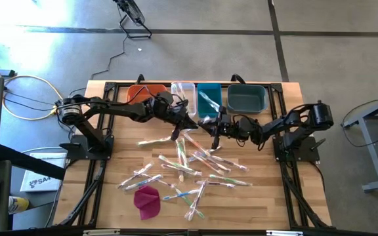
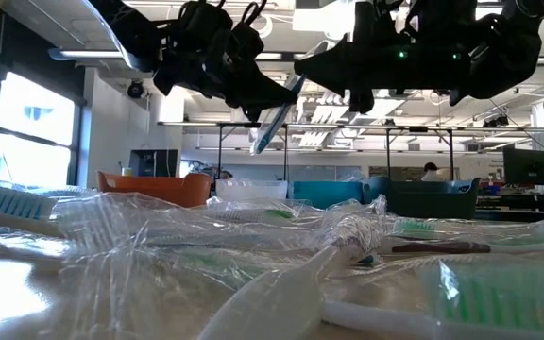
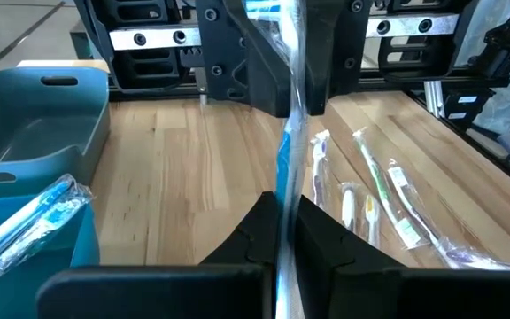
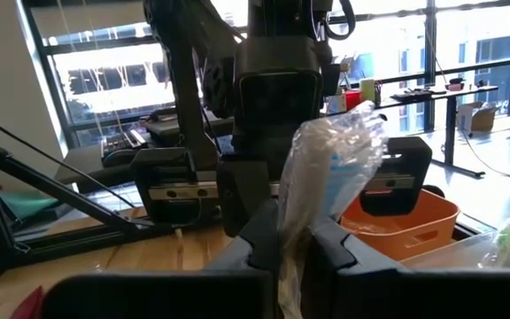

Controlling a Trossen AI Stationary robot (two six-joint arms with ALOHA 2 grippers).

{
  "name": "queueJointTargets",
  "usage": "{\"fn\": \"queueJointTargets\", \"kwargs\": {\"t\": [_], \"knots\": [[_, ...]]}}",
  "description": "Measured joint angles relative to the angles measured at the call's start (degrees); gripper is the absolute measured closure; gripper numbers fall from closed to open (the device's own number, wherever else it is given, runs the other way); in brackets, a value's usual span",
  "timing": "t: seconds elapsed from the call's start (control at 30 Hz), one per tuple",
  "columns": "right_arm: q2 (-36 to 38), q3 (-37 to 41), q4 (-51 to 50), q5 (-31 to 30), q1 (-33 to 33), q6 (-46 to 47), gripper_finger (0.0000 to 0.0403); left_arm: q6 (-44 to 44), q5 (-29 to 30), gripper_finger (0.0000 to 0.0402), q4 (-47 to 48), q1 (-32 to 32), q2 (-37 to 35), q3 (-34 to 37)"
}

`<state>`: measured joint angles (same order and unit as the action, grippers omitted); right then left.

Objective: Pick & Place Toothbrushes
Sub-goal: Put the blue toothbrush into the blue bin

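Both hands meet above the worktop (image 1: 110,196): the left hand (image 1: 190,124) and the right hand (image 1: 216,129) are each clamped on one blue wrapped toothbrush (image 2: 274,121), held aloft over the scattered toothbrushes (image 1: 189,167) near the bins (image 1: 245,98).

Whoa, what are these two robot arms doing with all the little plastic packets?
They are sorting wrapped toothbrushes. Both arms meet above the middle of the table: the left tool and the right tool are each shut on the same blue-handled toothbrush, held in the air between them like a handover. Many more toothbrushes lie scattered on the wooden table, beside a magenta cloth. Four bins stand along the far edge; the teal one already holds a wrapped brush.
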<state>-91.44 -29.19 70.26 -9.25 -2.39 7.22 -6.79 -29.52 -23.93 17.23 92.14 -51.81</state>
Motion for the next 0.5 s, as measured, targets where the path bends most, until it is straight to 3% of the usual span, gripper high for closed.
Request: {"fn": "queueJointTargets", "kwargs": {"t": [0.2,0.5], "knots": [[0.0,0.0,-0.2,0.0,0.0,0.2,0.0394,0.0,1.6,0.0369,0.1,0.0,0.0,0.0],[0.0,0.0,-0.2,0.0,0.0,0.2,0.0395,0.2,3.2,0.027,0.3,0.0,0.0,0.0]]}}
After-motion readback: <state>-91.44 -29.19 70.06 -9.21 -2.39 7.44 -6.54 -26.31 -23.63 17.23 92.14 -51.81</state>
